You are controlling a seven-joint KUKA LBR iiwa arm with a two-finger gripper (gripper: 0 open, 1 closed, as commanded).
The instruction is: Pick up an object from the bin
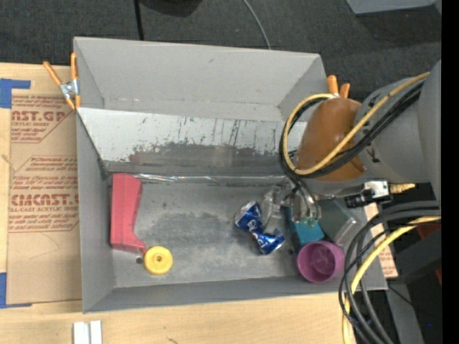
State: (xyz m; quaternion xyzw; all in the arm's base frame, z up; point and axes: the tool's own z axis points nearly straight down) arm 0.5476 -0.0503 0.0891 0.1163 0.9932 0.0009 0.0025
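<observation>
Pincer low in grey bin, just beside crumpled blue wrapper, purple cup near, pink block far left

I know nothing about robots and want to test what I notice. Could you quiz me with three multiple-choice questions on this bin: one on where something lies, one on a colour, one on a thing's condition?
1. Where does the yellow round thing lie?
A) in the far right corner
B) on the floor at the near end of the pink block
C) in the middle, against the far wall

2. What colour is the cup in the near right corner of the bin?
A) white
B) green
C) purple

3. How does the blue packet beside the claw look?
A) crumpled
B) spread flat
C) rolled into a neat tube

Answers:
1 B, it sits just off the block's near end, on the left.
2 C, its rim and inside are purple.
3 A, it is creased and bunched up.
</observation>
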